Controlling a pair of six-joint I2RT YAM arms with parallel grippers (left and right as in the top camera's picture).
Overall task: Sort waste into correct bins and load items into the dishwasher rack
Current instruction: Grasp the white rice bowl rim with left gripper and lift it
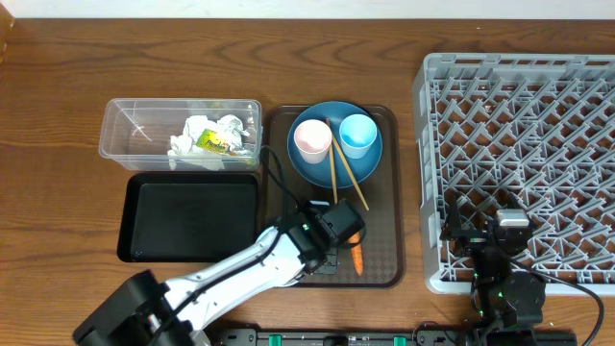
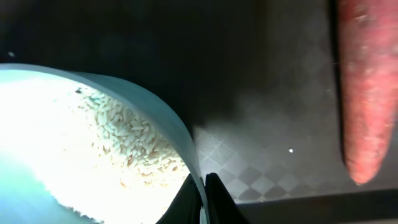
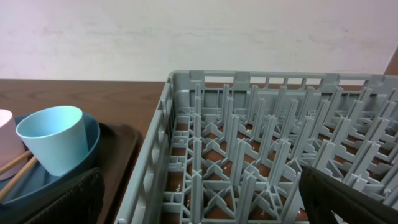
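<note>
Spill risk: left gripper [image 2: 204, 198] clamps the white blue-sided bowl [image 2: 169, 119] by its rim; tilting dumps loose rice grains [image 2: 124, 137] below the jaws.

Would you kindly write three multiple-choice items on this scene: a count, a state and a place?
1. Cups on the large round blue plate: A one; B two; C three.
2. The light blue cup stands: A upright; B upside down; C on its side.
3. The small orange carrot lies: A on that plate; B in that cup; C on the brown serving tray.
Key: 1 B, a pinkish-white cup and the blue one; 2 A, its mouth faces up; 3 C, it rests on bare tray, off the plate.
</note>
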